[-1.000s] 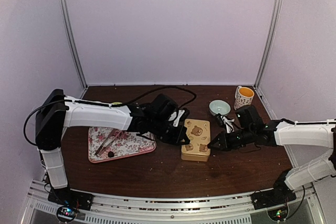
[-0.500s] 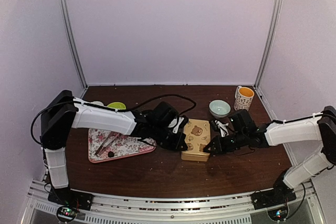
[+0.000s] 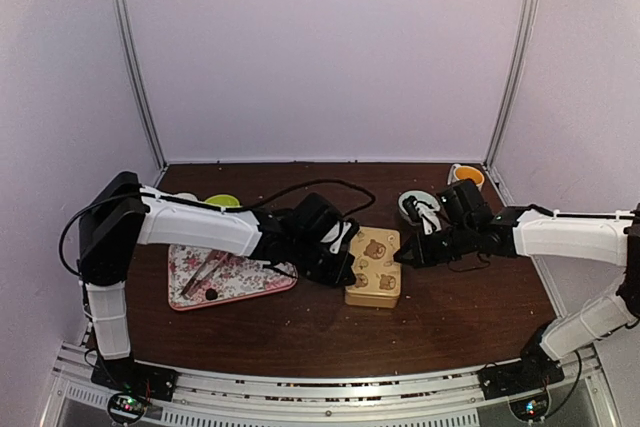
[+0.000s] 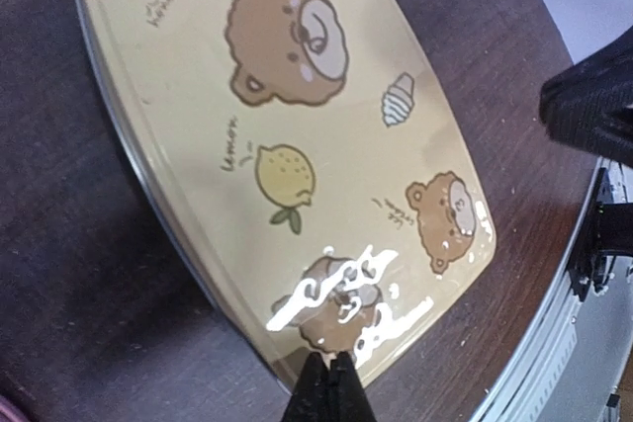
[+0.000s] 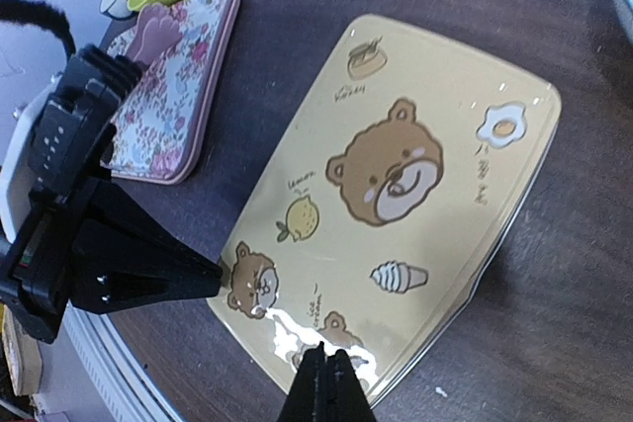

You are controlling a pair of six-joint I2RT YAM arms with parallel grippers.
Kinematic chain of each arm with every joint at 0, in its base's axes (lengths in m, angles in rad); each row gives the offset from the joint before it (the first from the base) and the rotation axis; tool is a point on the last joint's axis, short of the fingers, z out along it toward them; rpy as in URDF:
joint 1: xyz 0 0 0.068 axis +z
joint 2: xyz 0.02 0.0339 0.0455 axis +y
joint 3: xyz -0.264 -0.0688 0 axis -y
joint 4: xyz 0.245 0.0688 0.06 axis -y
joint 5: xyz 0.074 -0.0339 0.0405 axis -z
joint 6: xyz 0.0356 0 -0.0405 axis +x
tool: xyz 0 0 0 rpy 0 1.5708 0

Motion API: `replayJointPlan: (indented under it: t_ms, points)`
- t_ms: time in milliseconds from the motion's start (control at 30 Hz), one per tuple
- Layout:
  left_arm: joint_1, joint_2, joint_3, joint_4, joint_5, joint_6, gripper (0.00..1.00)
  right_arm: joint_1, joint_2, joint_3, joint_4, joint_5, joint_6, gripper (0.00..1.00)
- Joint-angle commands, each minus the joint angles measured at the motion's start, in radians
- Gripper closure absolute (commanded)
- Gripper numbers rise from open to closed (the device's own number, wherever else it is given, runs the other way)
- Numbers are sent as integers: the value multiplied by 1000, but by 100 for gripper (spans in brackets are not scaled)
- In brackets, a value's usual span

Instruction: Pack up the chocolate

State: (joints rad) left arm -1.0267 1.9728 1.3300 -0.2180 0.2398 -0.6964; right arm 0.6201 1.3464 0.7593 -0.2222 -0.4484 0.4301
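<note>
A yellow tin with bears printed on its closed lid (image 3: 375, 265) stands at the table's middle. My left gripper (image 3: 349, 272) is shut and empty, with its tip at the tin's left edge; in the left wrist view (image 4: 331, 378) it rests at the lid's (image 4: 287, 116) rim. My right gripper (image 3: 401, 257) is shut and empty at the tin's right edge; in the right wrist view (image 5: 326, 373) it is over the lid's (image 5: 396, 195) near rim, with the left gripper (image 5: 213, 279) touching a lid corner. One small dark lump (image 3: 211, 294), possibly chocolate, lies on the floral tray. No other chocolate shows.
A floral tray (image 3: 250, 279) with pink tongs (image 3: 205, 272) lies left of the tin. A green bowl (image 3: 222, 201) stands behind it. A pale bowl (image 3: 408, 205) and a spotted mug (image 3: 468, 175) stand at the back right, behind my right arm.
My right gripper moved to the tin's front right corner, then moved back along its right side. My left arm dropped lower, its gripper staying at the tin's left edge. The tin has not moved.
</note>
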Motion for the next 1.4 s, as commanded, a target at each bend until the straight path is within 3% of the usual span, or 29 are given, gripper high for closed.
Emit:
replayJointPlan:
  t_ms: [0,233,467,900,1033,1367]
  points:
    - [57,-16,136,-127,-75,87,100,-56,-1,68,-19,87,-32,100]
    - [174,82,252,-41,30,106,100,-111,109,167,1,93,-47,100]
    - [195,168,328,52,93,130,100,-144,248,259,12,131,-32,100]
    - [195,97,225,82,85,127,100,-163,554,580,-149,136,-161,100]
    - [194,73,190,84,81,122,100,-159,658,677,-255,67,-192,100]
    - [192,74,164,112,106,119,100,-91,569,539,-167,-65,-164,100]
